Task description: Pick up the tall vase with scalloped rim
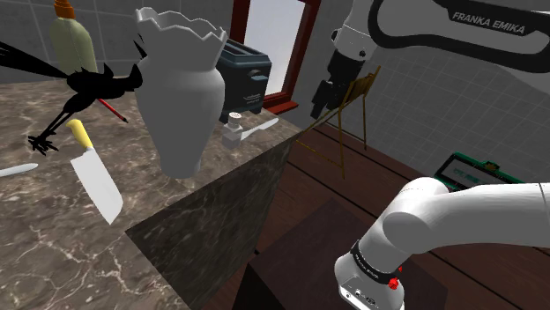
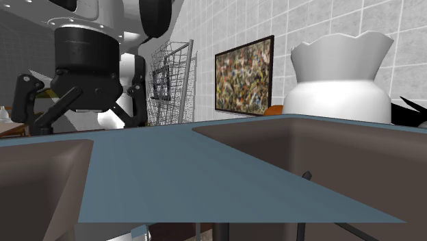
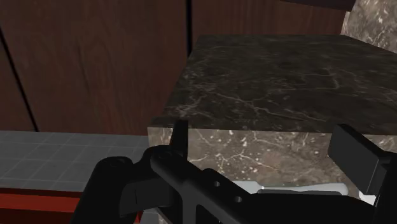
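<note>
**Fingers apart and empty, vase well beyond them**

My all-black two-finger gripper (image 3: 267,149) hangs with its fingers apart, clasping nothing, and the dark veined marble counter (image 3: 273,83) lies just ahead of them. The tall white vase with scalloped rim (image 1: 181,88) stands upright on it, well beyond. I judge the vase stiff, smooth, slippery and breakable. I'd clasp its tapering lower body, never the thin rim.

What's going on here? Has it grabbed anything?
Not yet. A white Franka arm is set to pick up the tall white vase with the scalloped rim. The vase stands upright on the marble counter, near a knife and a toaster. The end effector is open, holds nothing, and hangs off the counter's end, apart from the vase.
</note>
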`<state>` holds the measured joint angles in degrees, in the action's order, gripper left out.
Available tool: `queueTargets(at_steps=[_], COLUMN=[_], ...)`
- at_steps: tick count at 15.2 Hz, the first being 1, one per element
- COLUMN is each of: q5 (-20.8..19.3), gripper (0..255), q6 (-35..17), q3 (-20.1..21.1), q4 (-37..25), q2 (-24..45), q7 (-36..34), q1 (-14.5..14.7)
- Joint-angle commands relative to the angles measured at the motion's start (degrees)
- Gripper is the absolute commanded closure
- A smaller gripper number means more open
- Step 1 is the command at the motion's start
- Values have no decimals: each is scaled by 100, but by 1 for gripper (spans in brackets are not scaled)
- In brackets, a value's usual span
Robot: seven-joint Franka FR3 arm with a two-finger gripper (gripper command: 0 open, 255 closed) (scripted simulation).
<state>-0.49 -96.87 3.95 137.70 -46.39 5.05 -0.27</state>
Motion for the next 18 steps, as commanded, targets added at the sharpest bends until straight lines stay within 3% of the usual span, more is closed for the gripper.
queueTargets(at_steps=[1,18], q5=[0,1534], gripper=[0,0], q6=[0,981], q3=[0,964], q4=[0,-3172], q2=[0,2308], q7=[0,-1704], q1=[0,490])
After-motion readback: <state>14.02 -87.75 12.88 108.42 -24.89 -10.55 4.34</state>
